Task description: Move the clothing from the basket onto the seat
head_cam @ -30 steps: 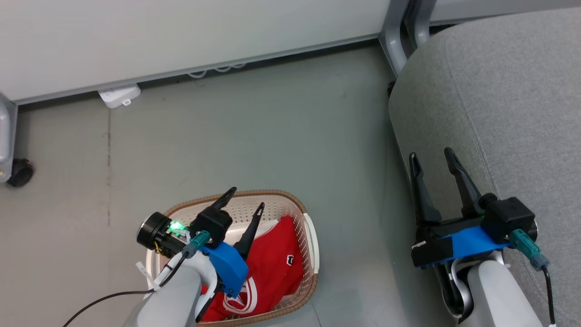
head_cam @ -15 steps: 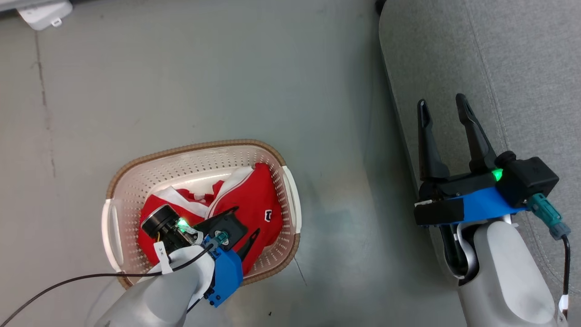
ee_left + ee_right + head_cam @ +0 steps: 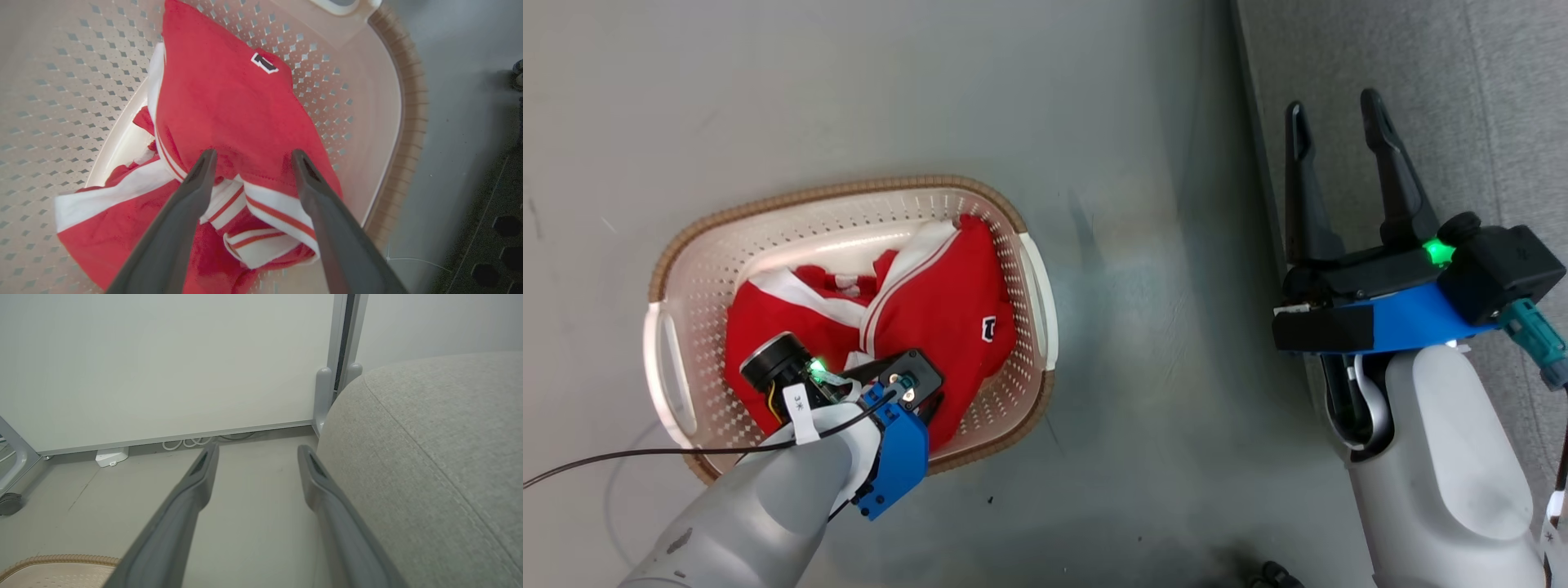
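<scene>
**A:** What is the left gripper [image 3: 253,154] doing?

**B:** Its two dark fingers stand spread wide, with the tips still above the clothing [image 3: 229,106] inside the basket [image 3: 833,192]. A ridge of red cloth lies below them, but they are not clamped on it, and nothing is lifted.

**A:** And the clothing itself?

**B:** All of it lies in the basket, a rumpled red heap with white panels and striped trim. The logo patch [image 3: 989,329] faces up near the basket's right wall.

**A:** And the right gripper [image 3: 1333,104]?

**B:** It is released too, its fingers apart and bare. It hangs well to the right of the basket, over the near edge of the seat [image 3: 1462,122].

**A:** Where does the seat stand?

**B:** It stands to the right of the basket and apart from it, with a strip of grey floor [image 3: 1143,245] between them.

**A:** And beyond the basket?

**B:** In the right wrist view, a pale partition panel [image 3: 163,363] stands at the far side of the floor. A curve of the basket's brown rim shows in the lower left corner.
</scene>
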You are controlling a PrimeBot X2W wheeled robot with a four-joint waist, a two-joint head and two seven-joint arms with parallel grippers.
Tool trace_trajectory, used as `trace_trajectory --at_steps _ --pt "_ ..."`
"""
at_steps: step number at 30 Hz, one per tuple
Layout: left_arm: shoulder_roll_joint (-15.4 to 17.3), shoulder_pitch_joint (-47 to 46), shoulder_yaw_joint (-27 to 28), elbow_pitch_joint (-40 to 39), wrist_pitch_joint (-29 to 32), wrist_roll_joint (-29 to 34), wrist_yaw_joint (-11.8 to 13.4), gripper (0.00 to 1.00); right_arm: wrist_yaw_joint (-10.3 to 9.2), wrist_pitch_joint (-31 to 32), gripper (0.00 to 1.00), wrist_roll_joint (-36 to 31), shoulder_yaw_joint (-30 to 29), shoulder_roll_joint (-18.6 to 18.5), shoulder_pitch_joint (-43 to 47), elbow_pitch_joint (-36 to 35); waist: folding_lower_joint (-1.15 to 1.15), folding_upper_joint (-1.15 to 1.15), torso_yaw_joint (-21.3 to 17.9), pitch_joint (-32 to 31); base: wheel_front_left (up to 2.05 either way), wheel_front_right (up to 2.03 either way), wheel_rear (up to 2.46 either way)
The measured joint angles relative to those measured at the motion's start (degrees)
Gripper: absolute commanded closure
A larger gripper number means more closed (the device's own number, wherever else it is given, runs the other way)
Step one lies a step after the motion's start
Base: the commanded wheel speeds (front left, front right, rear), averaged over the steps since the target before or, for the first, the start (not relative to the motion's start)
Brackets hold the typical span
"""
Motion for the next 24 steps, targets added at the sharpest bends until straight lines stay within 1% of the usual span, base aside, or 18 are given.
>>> trace_trajectory --at_steps 7,15,17,23,24 --pt "0.3 -1.9 -1.3 -0.7 3.4 -4.3 0.0 0.00 0.01 0.0 0.00 0.0 -0.2 0.0 -1.6 -0.7 -0.01 0.00 -0.1 4.1 0.00 0.00 0.00" --pt "0.3 -3.8 -1.6 -1.2 6.3 -5.4 0.0 0.00 0.01 0.0 0.00 -0.1 -0.3 0.0 -2.4 -1.3 0.00 0.00 0.1 7.4 0.00 0.00 0.00" --pt "0.1 -4.0 -1.7 -1.1 7.4 -4.9 0.0 0.00 0.00 0.0 0.00 -0.1 -0.3 0.0 -2.5 -1.5 -0.01 0.00 0.2 8.0 0.00 0.00 0.00" --pt "-0.1 -5.1 -1.7 -0.3 8.3 -4.1 0.0 0.00 0.01 0.0 0.00 -0.2 -0.5 0.0 -3.1 -1.9 -0.01 0.00 0.6 9.3 0.00 0.00 0.00" --pt "-0.1 -5.1 -1.7 -0.2 8.2 -4.0 0.0 0.16 0.01 0.0 0.00 -0.2 -0.5 0.0 -3.1 -1.9 -0.01 0.00 0.6 9.4 0.00 0.00 0.00"
